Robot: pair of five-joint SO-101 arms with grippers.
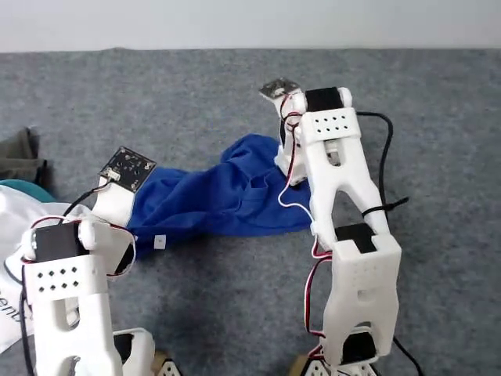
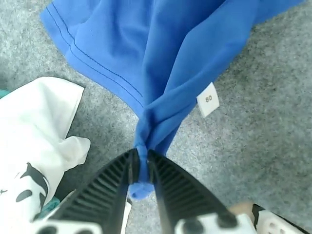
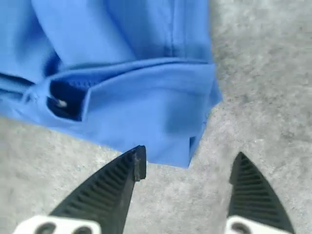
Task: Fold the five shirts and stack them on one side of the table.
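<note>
Shirt [image 2: 161, 58] in left claw [image 2: 140, 156]

Showing two arms in white printed plastic shells, the left arm [image 1: 66, 305] and the right arm [image 1: 344, 204]. Carrying black servo blocks [image 1: 356, 237] between the links, with rows of small round holes [image 1: 333, 123] dotting the white brackets. Trailing thin red and white wires [image 1: 311, 270] and a thicker black cable [image 1: 383, 207]. Bearing small dark circuit boards [image 1: 129, 168] at the wrists. Ending in black, ridged, tapering fingers [image 2: 107, 187] on the left gripper [image 2: 140, 163] and the right gripper [image 3: 190, 161], each on a white base.
</note>
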